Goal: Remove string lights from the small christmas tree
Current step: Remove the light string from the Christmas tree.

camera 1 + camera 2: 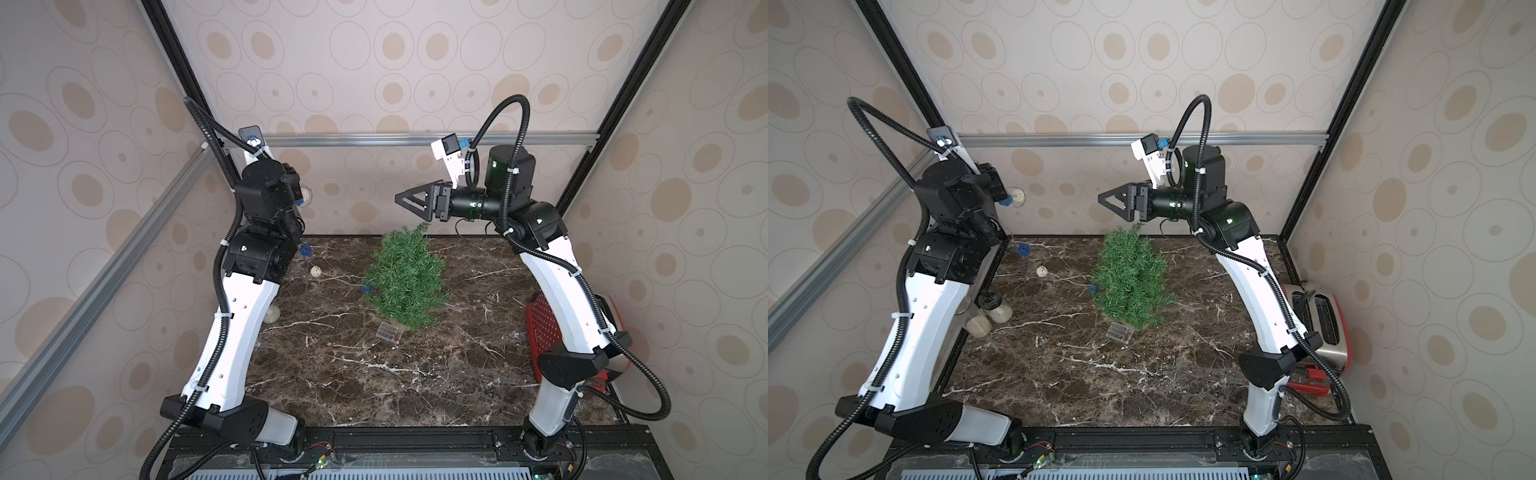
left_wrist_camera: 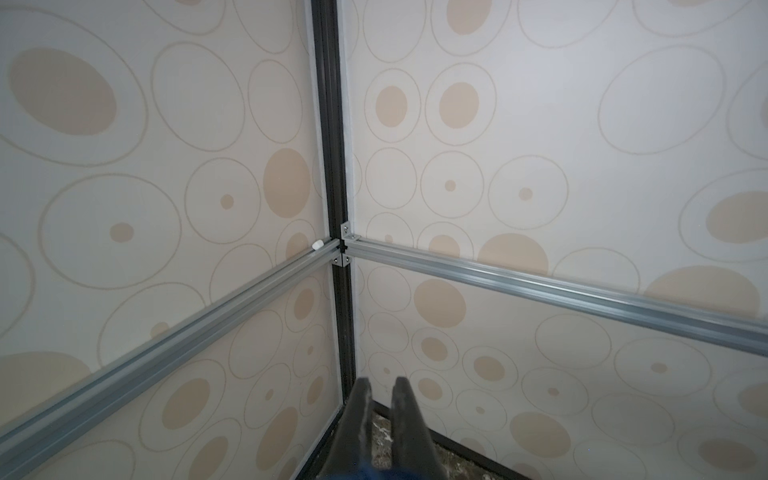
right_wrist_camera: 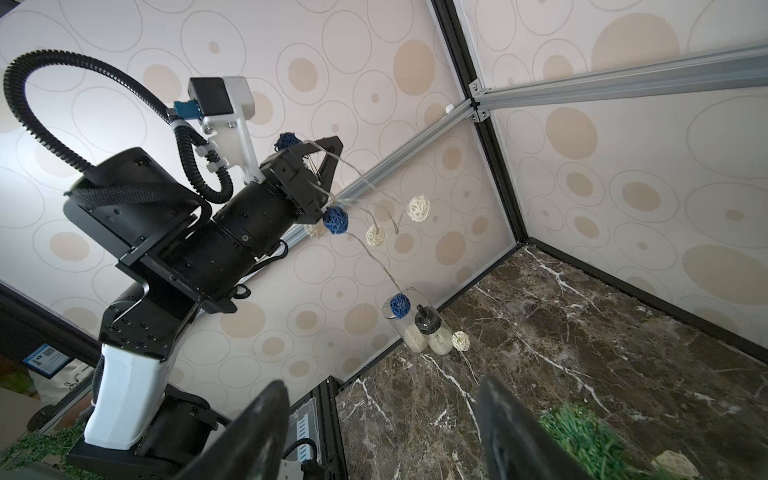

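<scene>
The small christmas tree (image 1: 405,276) (image 1: 1129,278) stands upright mid-table, with a dark blue ball (image 1: 366,289) at its left side. The string lights (image 3: 336,220) hang as a thin wire with blue and cream balls from my left gripper (image 3: 338,143) (image 2: 382,386). That gripper is raised at the back left corner and shut on the wire. The string drops to a cream ball (image 1: 316,271) on the table and runs on toward the tree. The clear battery box (image 1: 388,332) lies in front of the tree. My right gripper (image 1: 397,199) (image 3: 382,399) hovers open and empty above the treetop.
Two glass jars (image 1: 998,309) with pale filling stand at the left table edge by the left arm. A toaster (image 1: 1320,320) sits at the right edge behind the right arm. Walls close in the back and both sides.
</scene>
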You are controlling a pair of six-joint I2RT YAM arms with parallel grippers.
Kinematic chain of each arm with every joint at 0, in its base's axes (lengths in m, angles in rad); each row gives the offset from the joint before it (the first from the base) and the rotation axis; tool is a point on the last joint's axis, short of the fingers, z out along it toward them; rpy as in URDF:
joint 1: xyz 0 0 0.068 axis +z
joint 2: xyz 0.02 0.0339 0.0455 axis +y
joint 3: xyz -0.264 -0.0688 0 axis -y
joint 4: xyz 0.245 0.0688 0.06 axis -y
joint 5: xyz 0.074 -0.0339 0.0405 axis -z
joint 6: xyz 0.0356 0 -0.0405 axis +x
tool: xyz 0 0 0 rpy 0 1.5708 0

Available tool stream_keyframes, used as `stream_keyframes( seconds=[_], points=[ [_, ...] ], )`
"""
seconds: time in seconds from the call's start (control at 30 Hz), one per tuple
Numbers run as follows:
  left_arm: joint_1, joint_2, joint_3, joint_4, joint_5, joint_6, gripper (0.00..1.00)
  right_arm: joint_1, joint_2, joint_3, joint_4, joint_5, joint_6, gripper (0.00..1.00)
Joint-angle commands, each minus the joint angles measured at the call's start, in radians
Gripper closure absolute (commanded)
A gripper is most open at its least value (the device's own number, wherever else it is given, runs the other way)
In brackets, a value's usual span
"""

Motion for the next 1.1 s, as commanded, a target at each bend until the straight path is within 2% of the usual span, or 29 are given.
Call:
stream_keyframes(
  seconds=[0.0, 0.17, 0.37, 0.47, 0.57, 0.83, 1.07],
  points=[
    [0.014, -0.019, -0.004, -0.03, 0.03, -0.042, 1.0, -0.008, -0.019, 0.004, -0.021, -0.016, -0.057, 0.27],
    [0.016, 0.007, 0.108, -0.115, 0.08, -0.06, 1.0, 0.028, -0.01, 0.008, -0.072, -0.011, -0.131, 0.27],
    [0.016, 0.03, 0.206, -0.169, 0.137, -0.082, 1.0, 0.183, -0.038, -0.008, -0.185, 0.17, -0.329, 0.25],
    [0.017, 0.048, 0.239, -0.188, 0.154, -0.086, 1.0, 0.29, -0.062, -0.083, -0.183, 0.301, -0.41, 0.24],
    [0.015, 0.052, 0.248, -0.187, 0.165, -0.09, 1.0, 0.384, -0.06, -0.191, -0.114, 0.4, -0.435, 0.23],
    [0.017, 0.057, 0.276, -0.19, 0.182, -0.088, 1.0, 0.493, 0.166, -0.074, -0.114, 0.617, -0.474, 0.23],
    [0.018, 0.064, 0.278, -0.198, 0.198, -0.096, 1.0, 0.507, 0.3, -0.06, -0.081, 0.776, -0.524, 0.23]
  ],
)
